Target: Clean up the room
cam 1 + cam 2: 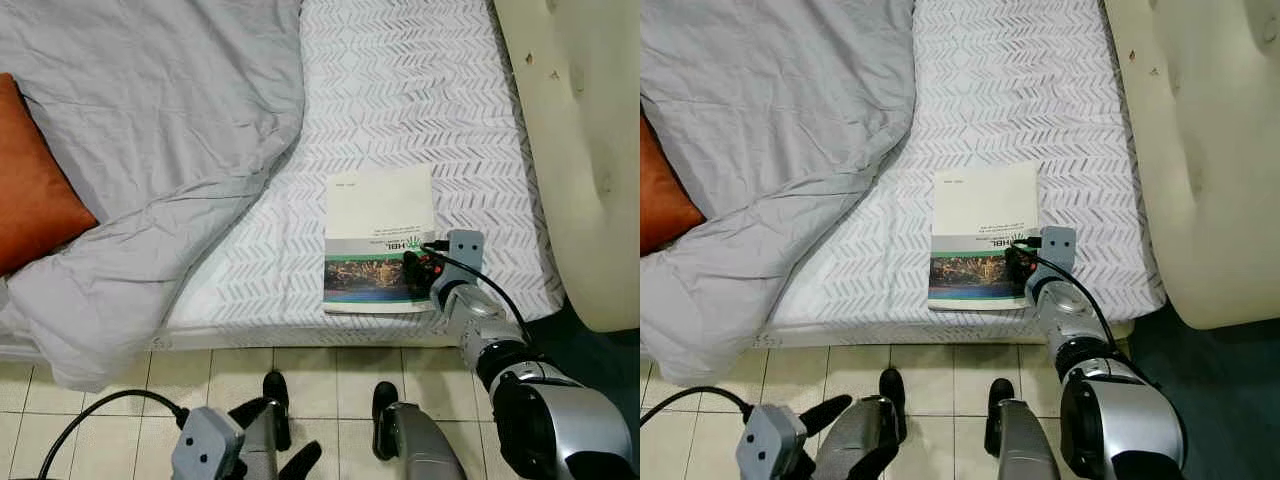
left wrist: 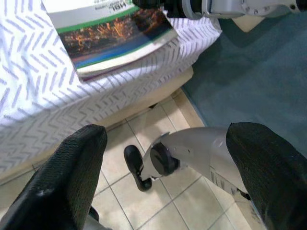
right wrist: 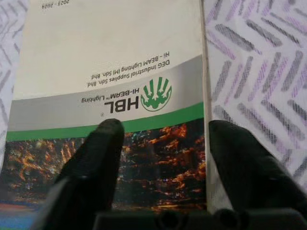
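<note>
**Robot reaches for catalogue at the edge of the bed**

The right gripper sits low over the near right corner of a thick catalogue, its two black fingers spread apart and closed on nothing; one finger lies over the printed cover, the other over the sheet just beside the book's edge. The catalogue lies flat on the patterned white sheet of the mattress, close to its front edge, with a grey duvet heaped well to the left and an orange cushion beyond that. The left gripper hangs idle above the tiled floor, its fingers wide apart and empty. The risks look plain: a flat book offers the fingers little to pinch, so they may slide over the glossy cover, catch only a few pages, or snag the sheet; a push could also nudge the catalogue off the mattress edge onto the tiles
</note>
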You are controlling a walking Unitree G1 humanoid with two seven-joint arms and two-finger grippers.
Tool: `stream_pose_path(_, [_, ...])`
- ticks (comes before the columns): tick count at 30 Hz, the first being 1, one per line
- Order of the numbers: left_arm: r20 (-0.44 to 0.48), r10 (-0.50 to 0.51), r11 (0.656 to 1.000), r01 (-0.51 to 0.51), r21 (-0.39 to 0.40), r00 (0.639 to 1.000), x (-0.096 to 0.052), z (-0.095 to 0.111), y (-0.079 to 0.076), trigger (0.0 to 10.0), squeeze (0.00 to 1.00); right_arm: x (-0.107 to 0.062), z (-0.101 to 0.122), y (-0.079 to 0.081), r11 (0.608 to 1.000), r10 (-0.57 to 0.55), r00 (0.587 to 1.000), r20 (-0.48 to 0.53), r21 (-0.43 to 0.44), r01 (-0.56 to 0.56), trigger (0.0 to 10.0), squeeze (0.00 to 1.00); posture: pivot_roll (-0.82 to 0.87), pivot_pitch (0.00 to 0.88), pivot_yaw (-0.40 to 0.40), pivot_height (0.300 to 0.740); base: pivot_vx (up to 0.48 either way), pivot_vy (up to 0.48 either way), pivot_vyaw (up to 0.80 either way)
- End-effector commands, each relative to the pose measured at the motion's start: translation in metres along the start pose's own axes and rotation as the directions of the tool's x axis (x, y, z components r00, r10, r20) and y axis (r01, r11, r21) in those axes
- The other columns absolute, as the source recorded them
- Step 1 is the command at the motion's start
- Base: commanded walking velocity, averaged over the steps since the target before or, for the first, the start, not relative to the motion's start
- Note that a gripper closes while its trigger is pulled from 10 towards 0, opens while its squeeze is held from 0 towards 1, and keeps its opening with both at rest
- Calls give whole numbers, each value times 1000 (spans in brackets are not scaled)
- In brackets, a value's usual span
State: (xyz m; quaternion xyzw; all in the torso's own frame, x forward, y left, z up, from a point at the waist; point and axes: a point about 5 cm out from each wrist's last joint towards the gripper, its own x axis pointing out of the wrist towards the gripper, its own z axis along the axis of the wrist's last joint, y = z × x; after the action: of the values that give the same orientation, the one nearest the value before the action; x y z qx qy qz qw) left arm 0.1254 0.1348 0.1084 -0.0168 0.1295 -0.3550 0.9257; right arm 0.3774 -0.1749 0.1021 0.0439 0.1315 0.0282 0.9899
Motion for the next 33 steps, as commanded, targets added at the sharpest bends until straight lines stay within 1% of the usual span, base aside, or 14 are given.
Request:
stream_pose_path(1, [-42, -1, 999, 0, -32, 999, -2, -10, -4, 10000, 0, -2, -10, 0, 999, 0, 999, -41, -34, -1, 10000, 1000, 191, 509, 59, 740, 0, 0, 0])
stream_pose_path(2, [-35, 2, 1000, -3, -25, 999, 2, -11, -1, 10000, 0, -1, -3, -4, 987, 2, 1000, -28, -158, -6, 10000, 1000, 182, 495, 50, 740, 0, 0, 0])
stream_pose_path(4, [-32, 5, 1000, -6, -20, 999, 6, -13, 1, 10000, 0, -1, 1, -7, 970, 5, 1000, -16, -241, -9, 10000, 1000, 180, 491, 46, 740, 0, 0, 0])
stream_pose_path(7, [-4, 72, 997, -72, -14, 997, 16, -15, 14, 10000, 0, -2, 7, -13, 967, -5, 1000, 24, -255, 11, 10000, 1000, 150, 422, 20, 740, 0, 0, 0])
stream_pose_path(10, [27, 164, 986, -163, -28, 986, 21, -14, 28, 10000, 0, -4, 10, -19, 975, -20, 998, 63, -221, 34, 10000, 1000, 136, 387, 8, 740, 0, 0, 0])
stream_pose_path(11, [64, 258, 966, -256, -34, 964, 28, -12, 47, 10000, 0, -8, 4, -20, 984, -5, 995, 98, -177, 23, 10000, 1000, 104, 306, -19, 740, 0, 0, 0])
stream_pose_path(14, [74, 278, 960, -276, -36, 958, 32, -14, 54, 10000, 0, -9, 0, -20, 986, -1, 995, 104, -165, 19, 10000, 1000, 99, 285, -22, 740, 0, 0, 0])
stream_pose_path(18, [114, 321, 946, -324, 14, 940, 47, -12, 70, 10000, 0, -21, -9, -30, 993, -43, 975, 216, -97, 65, 10000, 1000, 57, 144, -37, 740, 0, 0, 0])
stream_pose_path(20, [144, 342, 933, -354, 66, 929, 61, -10, 82, 10000, 0, -36, -18, -35, 994, -84, 945, 316, -39, 101, 10000, 1000, 19, 43, -33, 740, 0, 0, 0])
stream_pose_path(22, [153, 347, 929, -362, 79, 925, 64, -8, 85, 10000, 0, -40, -20, -35, 994, -95, 937, 337, -22, 109, 10000, 1000, 19, 43, -33, 740, 0, 0, 0])
stream_pose_path(25, [166, 385, 907, -405, 115, 908, 77, -2, 97, 10000, 0, -61, -32, -31, 992, -120, 912, 393, 23, 121, 10000, 1000, -14, 0, -21, 740, 0, 0, 0])
stream_pose_path(28, [178, 420, 892, -441, 98, 890, 84, 1, 107, 10000, 0, -77, -43, -27, 992, -124, 907, 402, 19, 127, 10000, 1000, -43, 0, -8, 740, 0, 0, 0])
stream_pose_path(29, [201, 457, 874, -479, 79, 867, 86, 4, 113, 10000, 0, -95, -58, -29, 990, -128, 914, 386, -3, 140, 10000, 0, -55, 0, -3, 740, 0, 0, 0])
stream_pose_path(33, [233, 488, 861, -508, 32, 841, 83, 5, 113, 10000, 0, -112, -77, -40, 984, -157, 931, 330, -25, 175, 10000, 0, -66, 0, 1, 740, 0, 0, 0])
